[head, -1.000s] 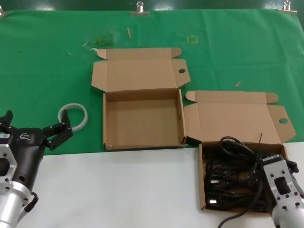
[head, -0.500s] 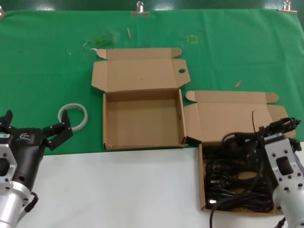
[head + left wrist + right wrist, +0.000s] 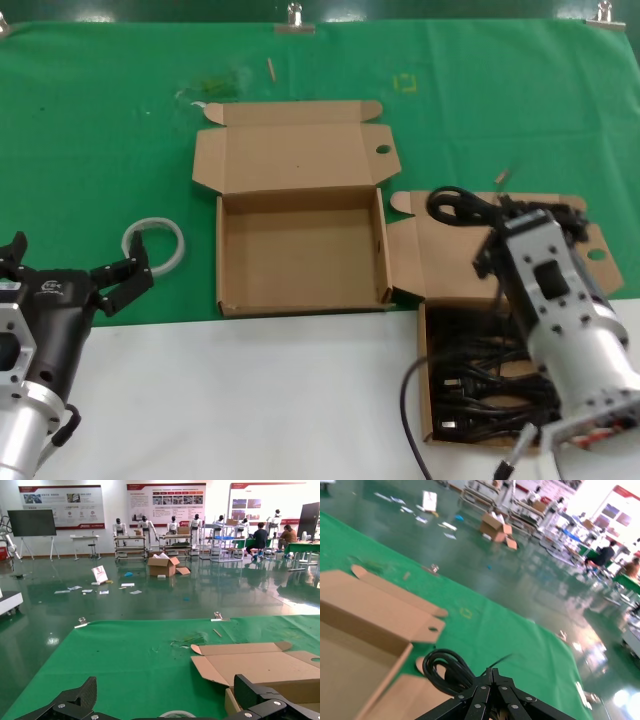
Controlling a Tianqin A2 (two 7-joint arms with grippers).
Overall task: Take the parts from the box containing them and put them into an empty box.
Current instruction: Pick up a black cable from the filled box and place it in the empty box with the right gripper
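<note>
1. Your right gripper [image 3: 535,212] is clenched on a black cable [image 3: 458,206]. It has risen out of the full box [image 3: 424,395] since half a second ago and now sits over that box's open lid.
2. In the right wrist view the fingers [image 3: 485,692] are pressed together, with a loop of the cable [image 3: 445,669] hanging just beside them.
3. More black cables [image 3: 480,385] lie in the full box, at the right on the white table [image 3: 250,400]. One strand hangs over its left wall.
4. The empty box [image 3: 300,250] stands open on the green cloth [image 3: 100,120], just left of the full box. It hasn't moved.
5. Your left gripper [image 3: 75,270] is unchanged, parked low left, fingers spread and holding nothing.
6. A white ring [image 3: 155,243] lies near it.
</note>
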